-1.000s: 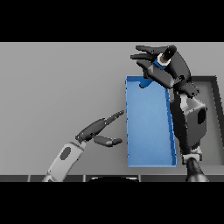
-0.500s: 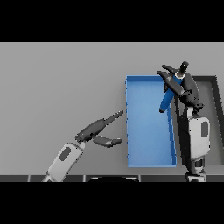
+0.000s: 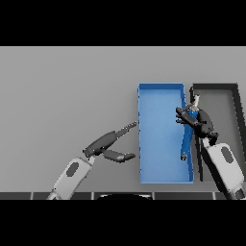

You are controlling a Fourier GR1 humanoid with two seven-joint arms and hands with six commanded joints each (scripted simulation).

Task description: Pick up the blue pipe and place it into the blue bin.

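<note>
Right hand (image 3: 198,120) lowered blue pipe (image 3: 186,139) into blue bin (image 3: 161,91) (right wall) — gripped.

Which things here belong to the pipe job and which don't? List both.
Part of the job:
- blue pipe, lying along the bin's right wall
- blue bin
- right hand, over the pipe's upper end

Not part of it:
- dark bin beside the blue one
- left hand, idle over the table

A plain grey table (image 3: 67,91) fills most of the view, evenly lit, with no walls or floor visible.
</note>
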